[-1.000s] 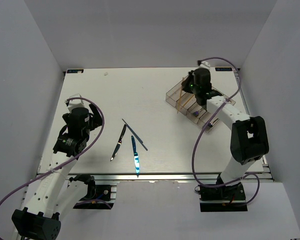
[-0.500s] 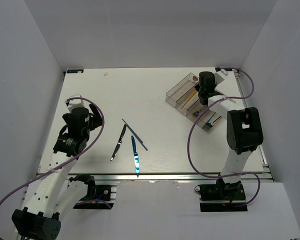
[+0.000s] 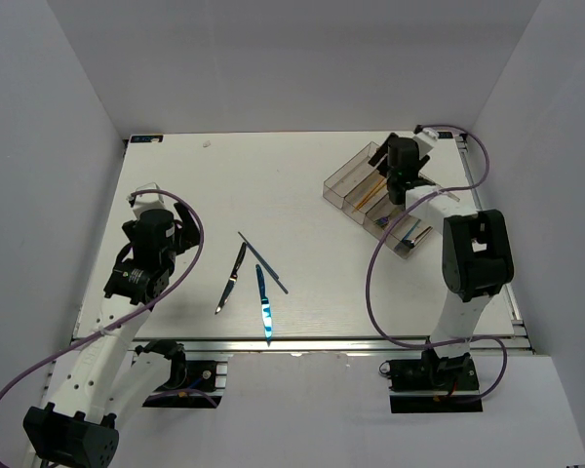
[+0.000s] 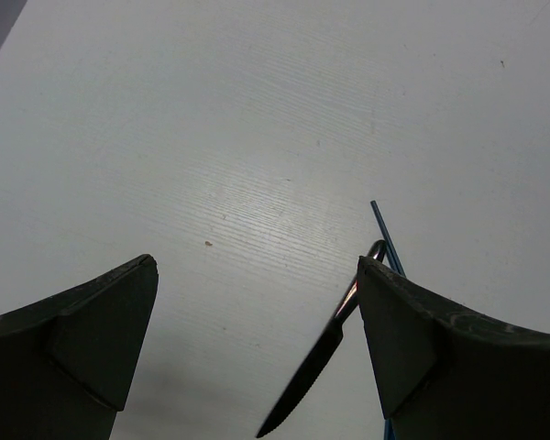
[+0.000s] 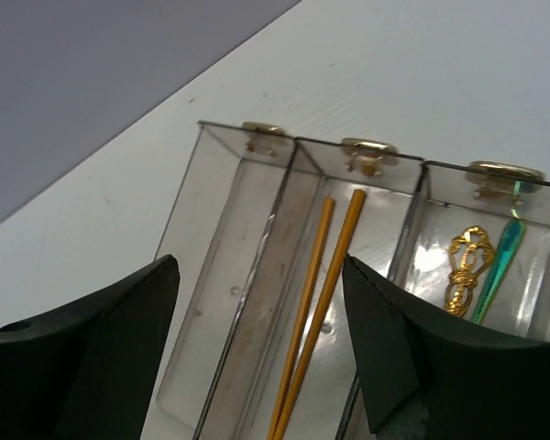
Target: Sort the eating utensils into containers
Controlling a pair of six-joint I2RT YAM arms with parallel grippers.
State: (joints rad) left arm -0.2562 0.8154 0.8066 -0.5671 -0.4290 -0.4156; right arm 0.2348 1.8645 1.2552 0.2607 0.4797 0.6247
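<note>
While both arms are hovering with nothing held, sorting is sitting between a drop and the next pick, by my reading. Four utensils are lying loose on the tabletop. One blue knife (image 3: 264, 307) is lying nearest the bases, to the right of the left end effector (image 4: 257, 270). One black knife (image 4: 312, 376) is lying just beneath that end effector's right finger. Two thin blue chopsticks are peeking out beside the same finger, touching or crossing the black knife's handle end. The left end effector is standing fully released, with bare tabletop (image 4: 257, 137) between its fingers.

Farther off, the right end effector (image 5: 258, 266) is hanging spread and empty over the single tray (image 5: 222, 275). Directly under it, two gold chopsticks (image 5: 316, 302) are lying together in the second compartment. The compartment to its left is showing nothing. The one to its right is holding one ornate gold handle (image 5: 465, 266) and one green handle (image 5: 500, 261). Four compartments are showing from above.

Next, the left end effector probably needs to be lowering over the black knife and straddling its slim handle squarely, since flat metal is likely to slip.
</note>
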